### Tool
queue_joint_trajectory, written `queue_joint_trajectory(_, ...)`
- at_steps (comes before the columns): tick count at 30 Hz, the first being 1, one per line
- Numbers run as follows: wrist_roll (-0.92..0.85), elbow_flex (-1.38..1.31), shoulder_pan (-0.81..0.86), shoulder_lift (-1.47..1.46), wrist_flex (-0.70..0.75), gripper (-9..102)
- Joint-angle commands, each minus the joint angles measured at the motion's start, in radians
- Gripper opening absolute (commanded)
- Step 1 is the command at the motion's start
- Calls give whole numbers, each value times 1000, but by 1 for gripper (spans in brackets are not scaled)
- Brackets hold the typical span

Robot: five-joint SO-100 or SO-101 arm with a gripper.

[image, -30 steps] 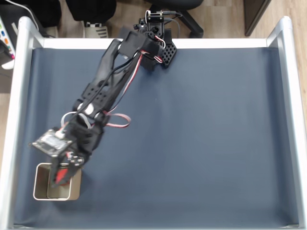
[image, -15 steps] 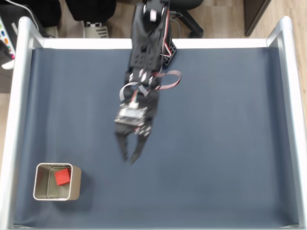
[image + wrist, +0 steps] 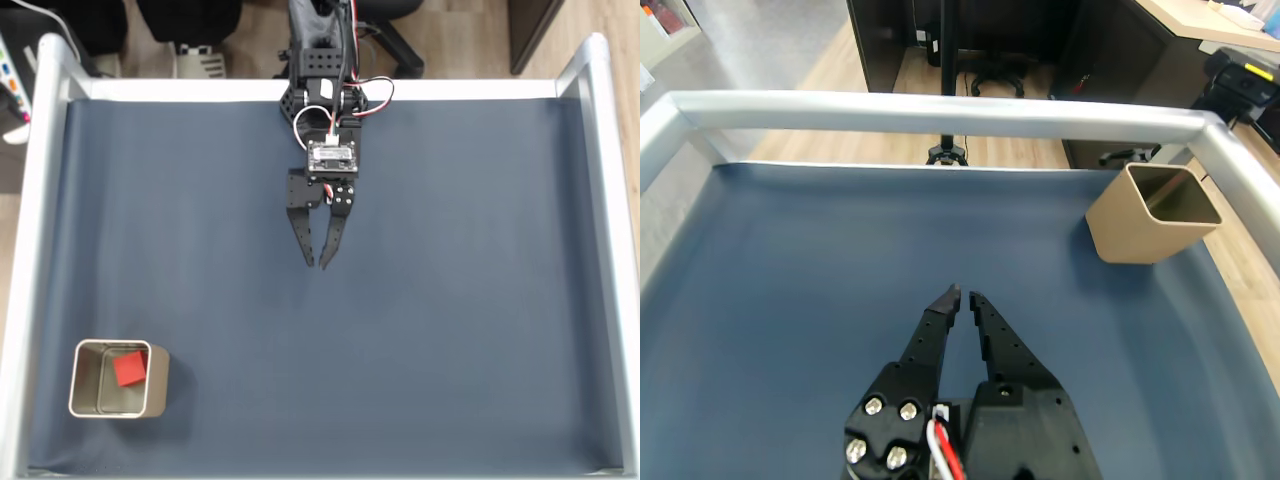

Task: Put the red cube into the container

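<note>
one cube [image 3: 130, 369] lies in the tin [image 3: 158, 385]; likely light, stiff, best gripped on flat sides. the gripper [image 3: 317, 264] is nearly closed, empty.

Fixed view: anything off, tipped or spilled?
Nothing stands out. The container sits upright in the mat's lower-left corner with the red cube inside, and the gripper hangs over bare mat, jaws nearly closed and empty.

My fixed view looks straight down on the whole table [image 3: 450, 300]. My wrist view sits low behind the jaws, facing forward. Both share the container [image 3: 110, 379] corner.
</note>
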Motion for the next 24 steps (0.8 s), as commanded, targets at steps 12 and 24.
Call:
queue_joint_trajectory(12,117,224,6,342,314,0)
queue_joint_trajectory(24,123,225,2,360,675,0)
